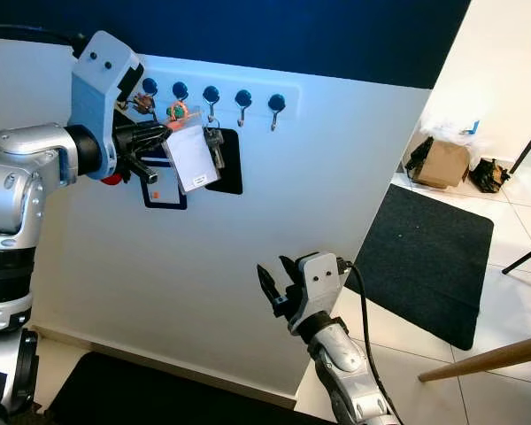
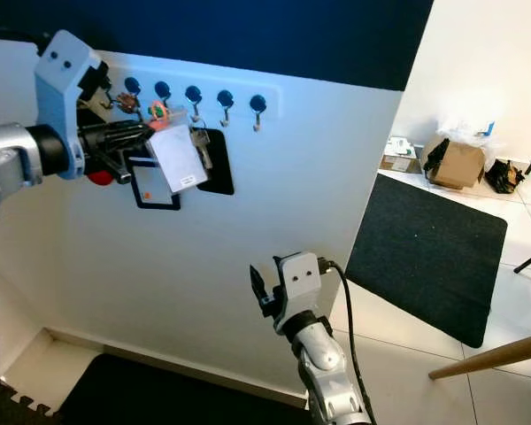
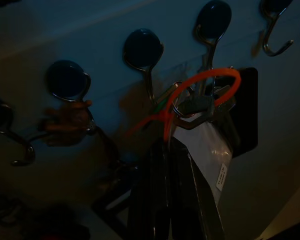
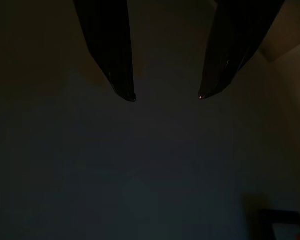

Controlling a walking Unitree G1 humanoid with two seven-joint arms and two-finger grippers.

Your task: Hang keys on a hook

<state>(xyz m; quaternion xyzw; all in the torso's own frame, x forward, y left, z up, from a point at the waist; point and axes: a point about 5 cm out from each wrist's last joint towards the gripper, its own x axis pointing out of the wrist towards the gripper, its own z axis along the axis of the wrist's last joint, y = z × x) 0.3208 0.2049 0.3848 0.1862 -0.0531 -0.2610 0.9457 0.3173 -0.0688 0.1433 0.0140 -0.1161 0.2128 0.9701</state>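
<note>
A white rail (image 1: 294,96) on the wall carries a row of metal hooks with dark blue knobs (image 1: 243,98). My left gripper (image 1: 164,135) is raised to the rail and shut on a key bunch (image 3: 200,107). The bunch has an orange loop (image 1: 177,112) and a white card tag (image 1: 191,158). In the left wrist view the orange loop (image 3: 210,77) lies against the shaft of one hook (image 3: 210,45); I cannot tell whether it rests on it. Keys (image 1: 214,146) dangle below. My right gripper (image 1: 279,285) hangs low before the wall, open and holding nothing.
A brown key fob (image 1: 142,102) hangs on a hook further left. A black panel (image 1: 233,173) and a black-framed card (image 1: 164,193) sit on the wall below the rail. To the right are a dark floor mat (image 1: 425,257), a cardboard box (image 1: 447,164) and a wooden pole (image 1: 487,359).
</note>
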